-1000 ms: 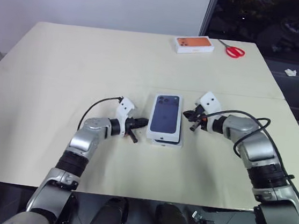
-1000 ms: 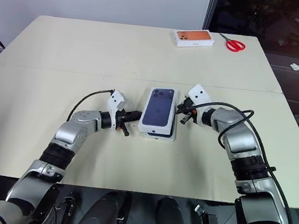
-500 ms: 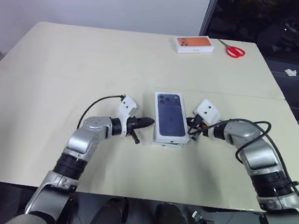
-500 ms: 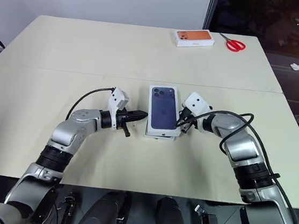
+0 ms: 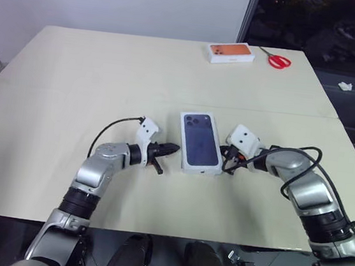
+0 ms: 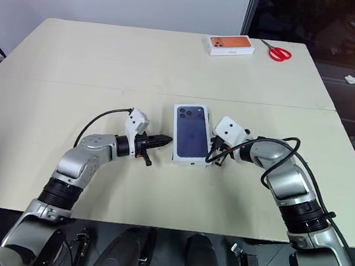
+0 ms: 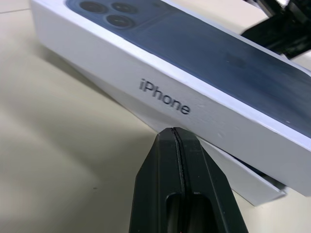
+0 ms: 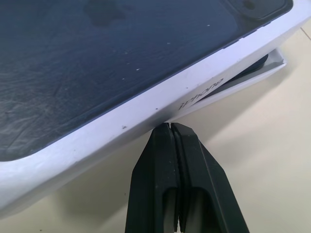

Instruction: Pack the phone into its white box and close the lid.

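Jaws pressed together flank the lid; orange-pictured box and scissors lie far off.

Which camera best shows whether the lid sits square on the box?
Left wrist view: the lid lies askew, the box sticking out beneath. Right wrist view shows one box corner past the lid's edge. Head views show the lid's whole top, the seam barely.

The lid, dark-blue phone print up, sits askew on the white box, between both closed grippers.
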{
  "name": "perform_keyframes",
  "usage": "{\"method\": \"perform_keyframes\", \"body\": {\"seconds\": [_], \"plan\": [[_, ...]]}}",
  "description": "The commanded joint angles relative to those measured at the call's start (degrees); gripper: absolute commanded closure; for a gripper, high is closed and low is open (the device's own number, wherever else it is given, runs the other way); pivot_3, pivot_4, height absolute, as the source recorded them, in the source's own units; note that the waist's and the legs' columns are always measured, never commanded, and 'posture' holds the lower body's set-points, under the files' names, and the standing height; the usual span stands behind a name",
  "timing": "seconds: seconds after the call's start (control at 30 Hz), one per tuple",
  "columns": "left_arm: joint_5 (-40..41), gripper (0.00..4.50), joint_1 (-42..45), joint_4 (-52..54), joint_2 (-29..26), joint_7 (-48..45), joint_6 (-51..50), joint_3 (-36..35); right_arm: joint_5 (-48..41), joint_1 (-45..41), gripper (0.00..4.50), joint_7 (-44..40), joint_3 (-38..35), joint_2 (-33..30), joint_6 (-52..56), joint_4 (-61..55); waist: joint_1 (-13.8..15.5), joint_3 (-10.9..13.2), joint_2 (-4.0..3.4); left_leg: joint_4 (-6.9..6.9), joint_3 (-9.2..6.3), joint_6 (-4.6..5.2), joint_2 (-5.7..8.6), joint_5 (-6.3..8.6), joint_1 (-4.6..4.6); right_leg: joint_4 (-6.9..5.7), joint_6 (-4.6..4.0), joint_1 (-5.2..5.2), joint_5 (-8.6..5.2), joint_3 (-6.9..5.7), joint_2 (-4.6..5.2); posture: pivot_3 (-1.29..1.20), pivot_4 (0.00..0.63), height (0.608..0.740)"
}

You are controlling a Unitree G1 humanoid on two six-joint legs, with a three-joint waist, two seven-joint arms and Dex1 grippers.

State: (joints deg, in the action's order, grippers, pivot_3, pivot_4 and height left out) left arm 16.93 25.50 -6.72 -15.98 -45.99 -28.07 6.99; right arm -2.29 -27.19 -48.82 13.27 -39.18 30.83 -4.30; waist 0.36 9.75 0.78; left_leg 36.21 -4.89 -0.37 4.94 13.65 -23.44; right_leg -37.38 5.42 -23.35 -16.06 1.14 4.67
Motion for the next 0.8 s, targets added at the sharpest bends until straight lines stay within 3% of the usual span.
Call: {"method": "perform_keyframes", "body": {"seconds": [0.03,0.53,0.8], "plan": [[-0.13,4.5,1.84,-0.78,0.54,0.64,2.19,-0.67,0.9,-0.2,4.45,-0.35,-0.29,-1.0,-0.93,-1.82,0.11,0.0,0.0,0.0,0.0,0.0,0.01,0.0,0.0,0.0,0.0,0.0,0.0,0.0,0.0,0.0,0.15,0.74],[-0.23,4.5,3.03,-2.42,1.01,1.45,3.75,-0.73,3.41,1.56,4.45,-6.81,3.18,-6.2,-1.27,-9.59,0.2,0.0,0.01,0.03,0.01,0.0,-0.01,0.0,0.0,-0.03,0.0,0.01,0.0,-0.06,-0.02,0.0,0.15,0.74],[0.12,4.5,2.27,-1.42,1.09,1.74,3.43,-0.82,5.45,0.11,4.45,-5.3,3.11,-4.81,-3.24,-6.01,0.2,0.0,0.01,0.03,0.01,-0.01,-0.01,0.0,0.0,-0.02,0.0,0.0,0.0,-0.05,-0.01,0.0,0.15,0.74]]}}
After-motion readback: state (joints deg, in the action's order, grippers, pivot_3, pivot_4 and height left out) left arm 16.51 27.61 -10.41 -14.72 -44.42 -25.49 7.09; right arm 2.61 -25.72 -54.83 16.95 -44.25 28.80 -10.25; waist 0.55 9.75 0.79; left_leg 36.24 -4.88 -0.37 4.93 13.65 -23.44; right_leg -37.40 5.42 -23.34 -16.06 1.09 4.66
